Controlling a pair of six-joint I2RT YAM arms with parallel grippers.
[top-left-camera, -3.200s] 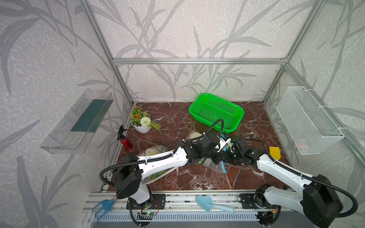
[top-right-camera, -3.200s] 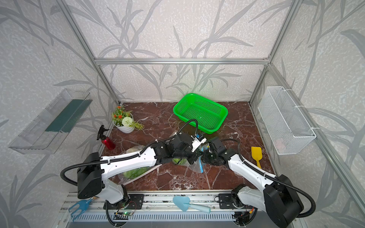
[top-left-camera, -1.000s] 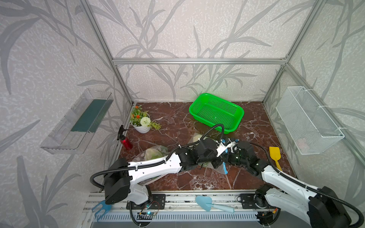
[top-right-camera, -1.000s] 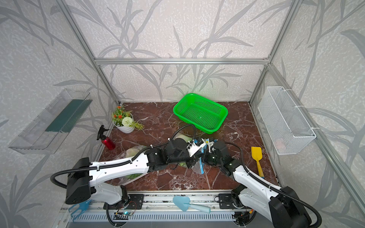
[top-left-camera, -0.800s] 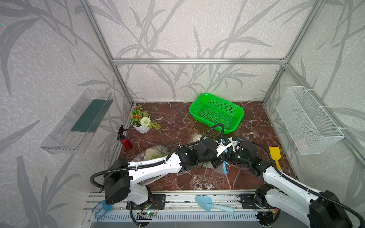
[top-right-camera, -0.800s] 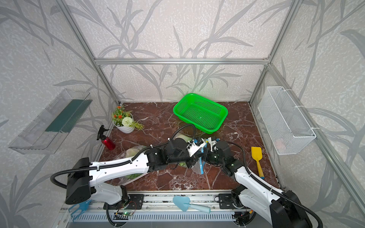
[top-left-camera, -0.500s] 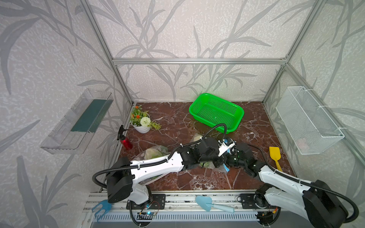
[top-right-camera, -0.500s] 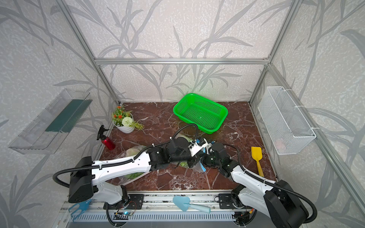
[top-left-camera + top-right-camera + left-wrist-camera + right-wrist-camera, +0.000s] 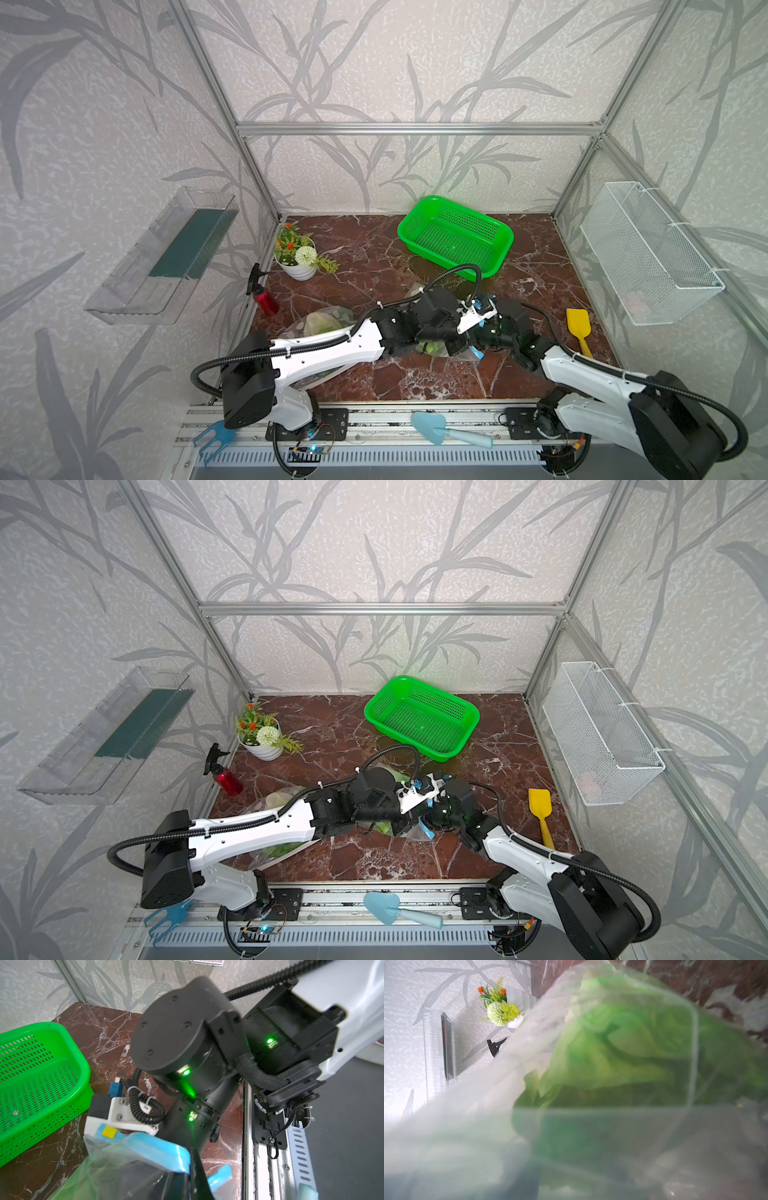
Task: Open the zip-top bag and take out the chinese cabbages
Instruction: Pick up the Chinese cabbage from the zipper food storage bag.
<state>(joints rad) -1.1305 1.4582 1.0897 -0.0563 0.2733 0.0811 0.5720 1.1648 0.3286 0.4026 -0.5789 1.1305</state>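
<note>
One zip-top bag (image 9: pixel 124 1167): left fingers (image 9: pixel 197 1174) pinch its rim; right fingers hidden, state unclear.

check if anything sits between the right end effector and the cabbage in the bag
Yes: the bag's clear plastic. In the right wrist view it drapes across the cabbage, which shows only through the film. The left end effector pinches the bag's blue zip edge; whether the mouth is open enough, I cannot tell.
</note>
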